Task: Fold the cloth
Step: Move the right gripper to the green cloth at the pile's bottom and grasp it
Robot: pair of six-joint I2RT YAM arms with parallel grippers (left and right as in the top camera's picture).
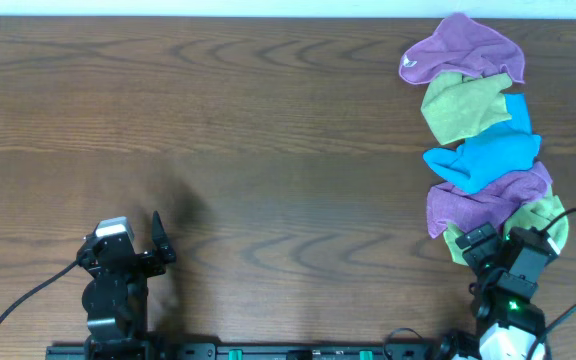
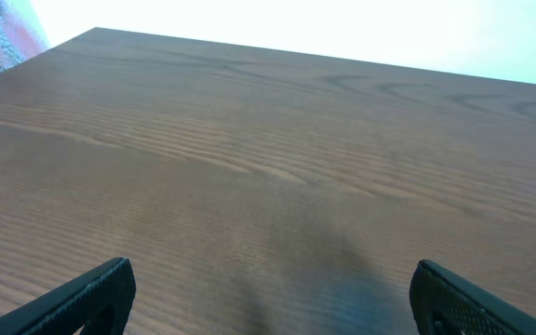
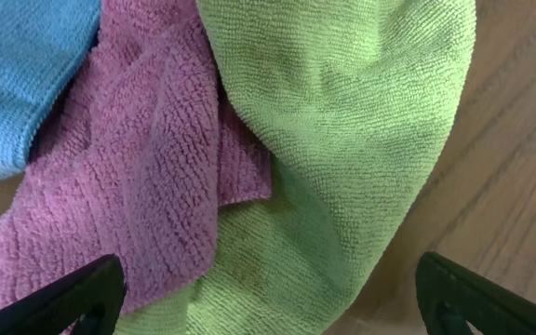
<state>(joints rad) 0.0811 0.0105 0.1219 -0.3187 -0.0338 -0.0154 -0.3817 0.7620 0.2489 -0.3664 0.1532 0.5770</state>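
The lime-green cloth (image 1: 547,219) lies crumpled at the near end of a row of cloths on the right of the table. A purple cloth (image 1: 483,200) overlaps it. In the right wrist view the lime-green cloth (image 3: 342,121) fills the middle, with the purple cloth (image 3: 147,177) over its left part. My right gripper (image 1: 498,246) hovers just over the lime-green cloth, its jaws (image 3: 268,293) wide open with nothing held. My left gripper (image 1: 130,246) is at the near left over bare wood, its jaws (image 2: 268,293) open and empty.
Beyond the lime-green cloth the row holds a blue cloth (image 1: 488,155), a duller olive-green cloth (image 1: 463,105) and another purple cloth (image 1: 463,48) at the far edge. The blue cloth also shows in the right wrist view (image 3: 21,74). The wooden table (image 1: 248,130) stretches left.
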